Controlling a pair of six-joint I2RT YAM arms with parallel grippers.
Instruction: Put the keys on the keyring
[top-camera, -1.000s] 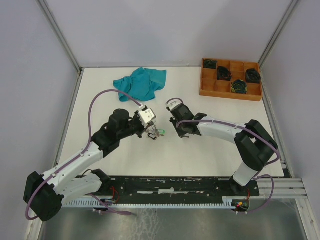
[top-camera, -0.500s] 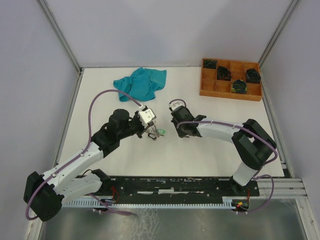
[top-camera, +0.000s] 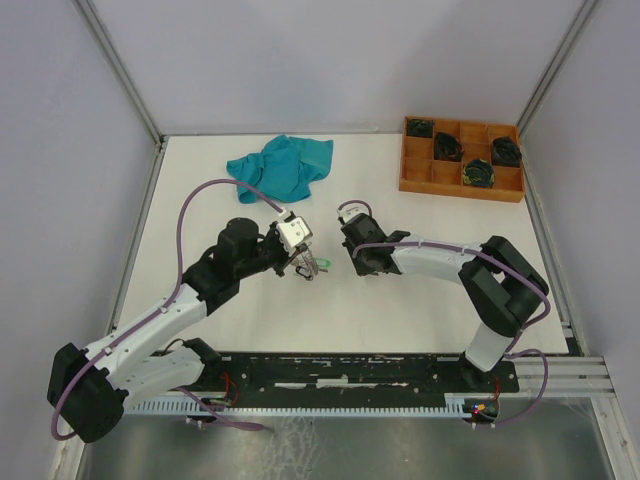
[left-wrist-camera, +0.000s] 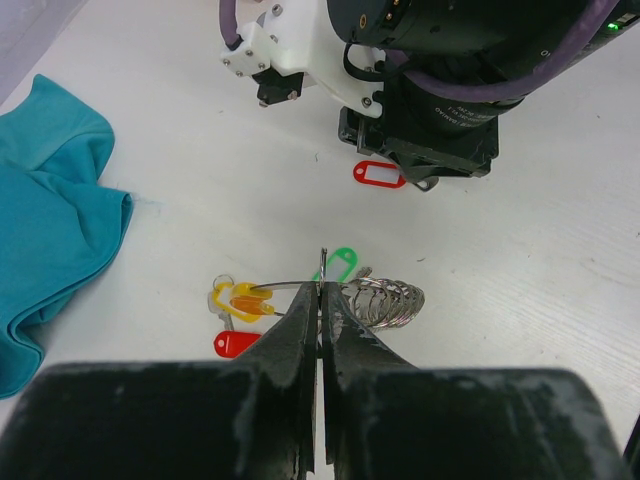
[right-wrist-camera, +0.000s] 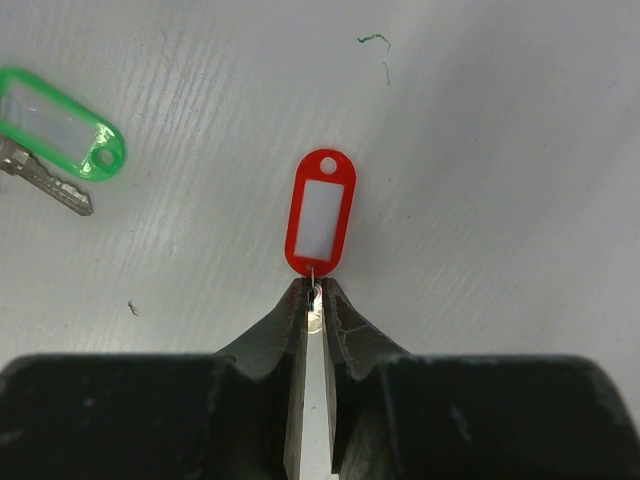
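Observation:
In the left wrist view my left gripper (left-wrist-camera: 322, 290) is shut on the keyring (left-wrist-camera: 278, 286), a thin silvery wire held well above the table. A yellow-orange tag (left-wrist-camera: 245, 298) sits at the wire's left end. A red tag (left-wrist-camera: 238, 343), a green tag (left-wrist-camera: 341, 263) and a stack of small rings (left-wrist-camera: 388, 300) lie under it. My right gripper (right-wrist-camera: 314, 290) points down at the table. It is shut on the small ring and key of a red-tagged key (right-wrist-camera: 320, 210). A green-tagged key (right-wrist-camera: 60, 135) lies to its left. Both grippers (top-camera: 305, 262) (top-camera: 352, 238) are near mid-table.
A teal cloth (top-camera: 280, 165) lies crumpled at the back left. A wooden compartment tray (top-camera: 420, 175) with dark coiled bundles stands at the back right. The two arms' wrists are close together, a hand's width apart.
My right gripper's jaws have closed on the red-tagged key, and that arm has crept slightly left. The left gripper and keyring have stayed still.

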